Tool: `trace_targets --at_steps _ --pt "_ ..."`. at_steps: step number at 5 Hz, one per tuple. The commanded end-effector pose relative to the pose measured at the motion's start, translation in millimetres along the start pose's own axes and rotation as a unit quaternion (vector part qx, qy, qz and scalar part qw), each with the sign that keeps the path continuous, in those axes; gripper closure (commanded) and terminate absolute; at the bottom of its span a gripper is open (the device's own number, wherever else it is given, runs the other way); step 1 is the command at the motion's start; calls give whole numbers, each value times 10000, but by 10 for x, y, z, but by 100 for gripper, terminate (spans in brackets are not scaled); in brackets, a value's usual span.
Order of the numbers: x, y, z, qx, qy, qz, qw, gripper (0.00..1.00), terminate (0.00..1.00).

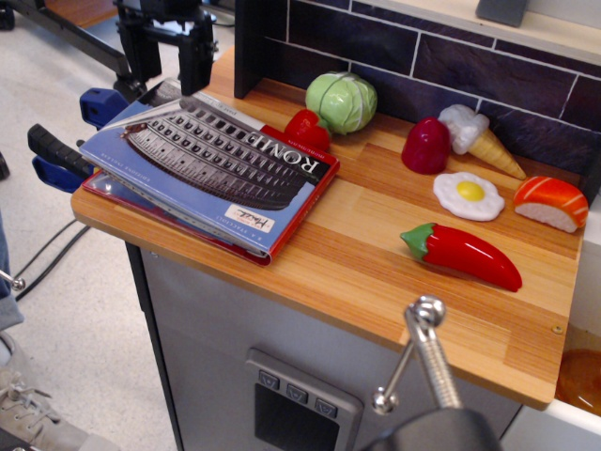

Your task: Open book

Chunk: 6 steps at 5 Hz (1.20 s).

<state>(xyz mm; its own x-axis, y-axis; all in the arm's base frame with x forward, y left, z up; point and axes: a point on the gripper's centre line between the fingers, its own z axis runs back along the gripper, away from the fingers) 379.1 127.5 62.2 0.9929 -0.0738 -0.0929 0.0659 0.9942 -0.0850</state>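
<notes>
Hovering above the far corner of the book, my gripper has its fingers spread apart and holds nothing. I judge this the approach step: the cover is shut, lying on a red folder at the left end of the wooden counter. Next I must lower onto the cover's free edge. Toy food sits beyond, dark tiles behind.

On the wooden counter sat a green cabbage, a red chilli, a fried egg, a salmon sushi piece and an ice-cream cone. Blue clamps gripped the counter's left edge.
</notes>
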Motion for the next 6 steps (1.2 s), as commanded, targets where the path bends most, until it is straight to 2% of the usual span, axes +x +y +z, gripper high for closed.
trace_targets --at_steps 1,3,4,5,6 --pt "72 83 153 180 -194 -96 9996 0 0" --pt "2 -10 104 132 -166 -256 9994 0 0" --pt "-17 -165 91 21 -137 -320 9994 0 0" --pt "-147 -343 136 -180 -141 -266 9994 0 0" --pt "-156 -473 343 -444 -147 -156 9988 0 0"
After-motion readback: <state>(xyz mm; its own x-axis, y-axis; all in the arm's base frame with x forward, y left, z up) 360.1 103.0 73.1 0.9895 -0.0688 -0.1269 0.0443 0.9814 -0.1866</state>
